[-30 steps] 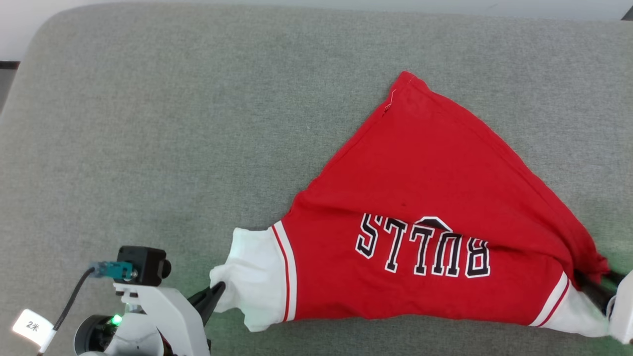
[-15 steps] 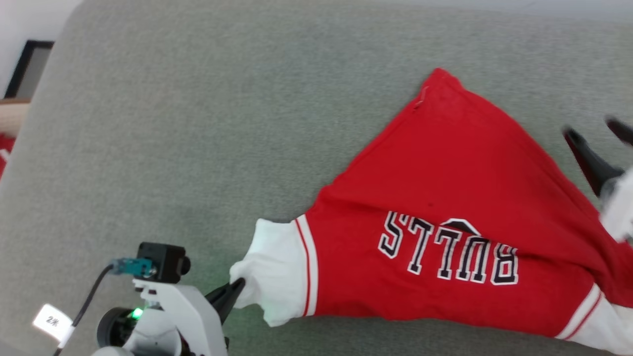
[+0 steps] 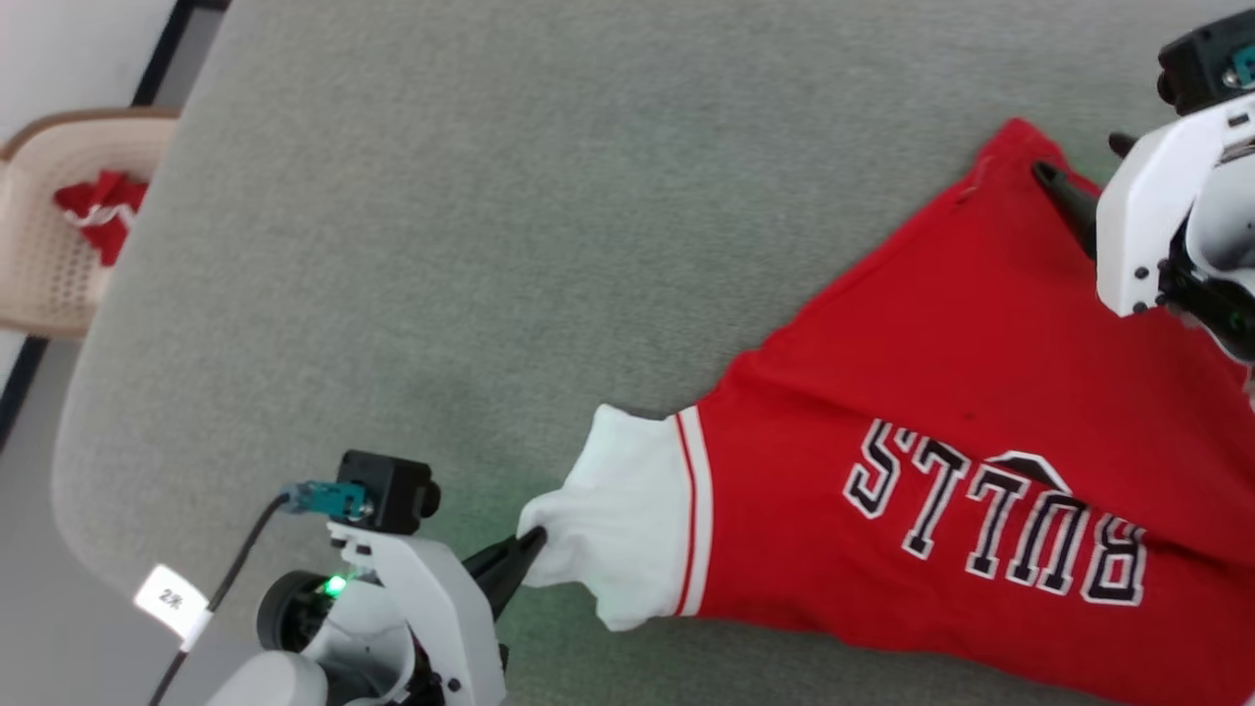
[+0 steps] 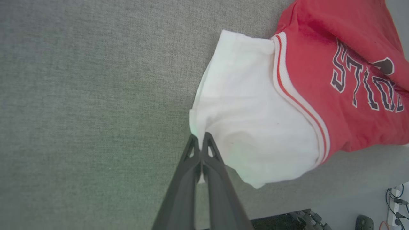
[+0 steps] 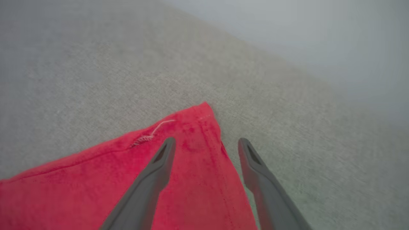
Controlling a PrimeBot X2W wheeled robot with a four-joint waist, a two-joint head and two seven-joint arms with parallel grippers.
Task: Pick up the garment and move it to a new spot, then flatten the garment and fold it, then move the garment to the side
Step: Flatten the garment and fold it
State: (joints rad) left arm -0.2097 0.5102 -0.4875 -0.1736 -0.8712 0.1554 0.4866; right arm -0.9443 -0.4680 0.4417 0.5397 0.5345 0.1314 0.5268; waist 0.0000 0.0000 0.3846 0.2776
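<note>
The garment [image 3: 941, 392], a red jersey with white sleeves and black block letters, lies spread on the grey surface [image 3: 490, 245], narrowing to a point at its far hem corner. My left gripper [image 3: 534, 541] is shut on the edge of the white sleeve [image 4: 249, 115] at the lower middle of the head view; in the left wrist view my left gripper [image 4: 200, 138] pinches the sleeve's hem. My right gripper [image 3: 1079, 167] stands open at the upper right, over the far hem corner [image 5: 204, 124]; in the right wrist view my right gripper [image 5: 207, 142] straddles the red cloth's edge, above it.
A beige lattice basket [image 3: 49, 265] with a small red-and-white cloth bundle [image 3: 98, 211] stands off the surface's left edge. The surface's left and near edges are rounded. Broad grey surface lies left of the garment.
The head camera has swung, shifting everything rightwards. My right gripper moved from the right sleeve up to the far hem corner. The left grip holds.
</note>
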